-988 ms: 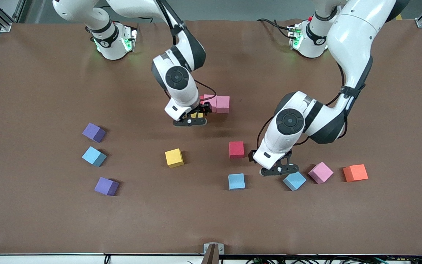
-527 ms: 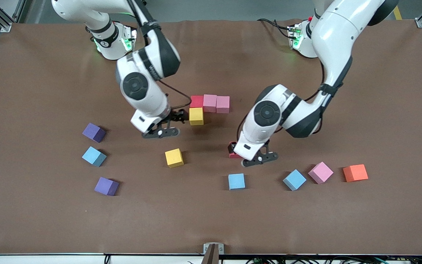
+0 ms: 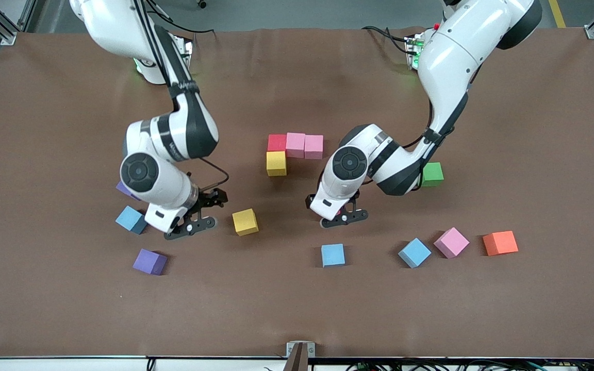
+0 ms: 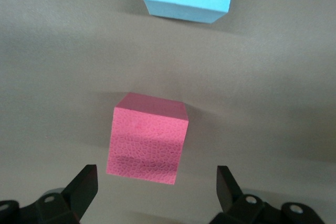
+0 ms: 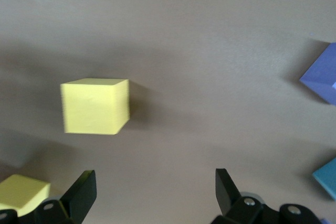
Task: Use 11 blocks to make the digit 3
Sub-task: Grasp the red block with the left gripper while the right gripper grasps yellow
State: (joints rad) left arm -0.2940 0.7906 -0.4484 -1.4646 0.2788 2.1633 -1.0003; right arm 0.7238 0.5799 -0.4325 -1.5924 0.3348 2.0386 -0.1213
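Observation:
A started figure lies mid-table: a red block (image 3: 277,142) and two pink blocks (image 3: 295,144) (image 3: 314,147) touch in a row, with a yellow block (image 3: 276,163) against the red one, nearer the camera. My left gripper (image 3: 339,213) (image 4: 155,181) is open over a loose red cube (image 4: 147,140), which lies just ahead of its fingertips and is mostly hidden in the front view. My right gripper (image 3: 192,223) (image 5: 155,182) is open and empty, high near a loose yellow cube (image 3: 245,222) (image 5: 95,106).
Loose cubes: light blue (image 3: 132,219), purple (image 3: 149,262) and a half-hidden purple (image 3: 123,189) toward the right arm's end; light blue (image 3: 333,255), light blue (image 3: 414,252), pink (image 3: 451,242), orange (image 3: 500,242) nearer the camera; green (image 3: 432,174) by the left arm.
My right gripper left the placed yellow block and swung toward the right arm's end, high near the loose yellow cube. My left gripper moved from the light blue cube to over the red one, uncovering the green cube.

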